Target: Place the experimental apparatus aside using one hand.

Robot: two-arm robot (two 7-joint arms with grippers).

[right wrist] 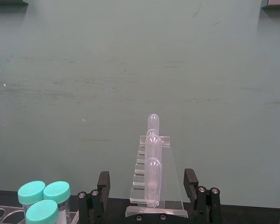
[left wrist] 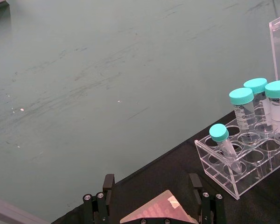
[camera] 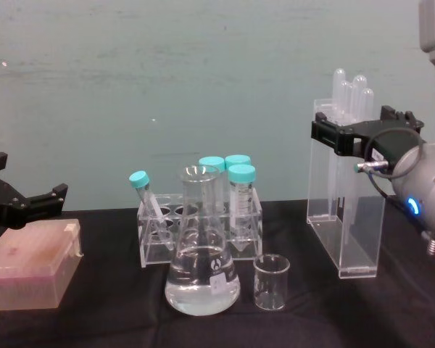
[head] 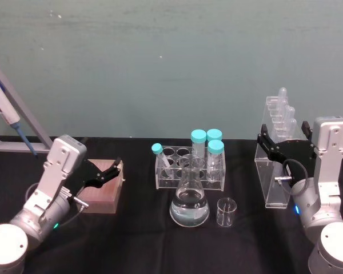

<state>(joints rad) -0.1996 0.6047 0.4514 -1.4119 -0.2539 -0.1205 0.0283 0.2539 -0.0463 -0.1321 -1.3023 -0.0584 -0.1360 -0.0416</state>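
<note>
Right gripper (head: 287, 140), nearest the lens at the table's right side, had its jaws spread wide on either side of the upper part of the acrylic stand (head: 272, 171) and gripped nothing; the right wrist view showed a gap on each side. Clear pipettes (head: 286, 105) rose from the stand's top between the fingers. To the stand's left, apart from it, stood the small beaker (head: 226, 212), with the conical flask (head: 190, 200) of clear liquid just beside it. Behind the flask sat a clear tube rack (head: 161, 177) holding teal-capped tubes (head: 215, 154). At far left, the left gripper (head: 106, 171) hung open over a reddish-brown box (head: 100, 197) on the black table (head: 131, 245).
</note>
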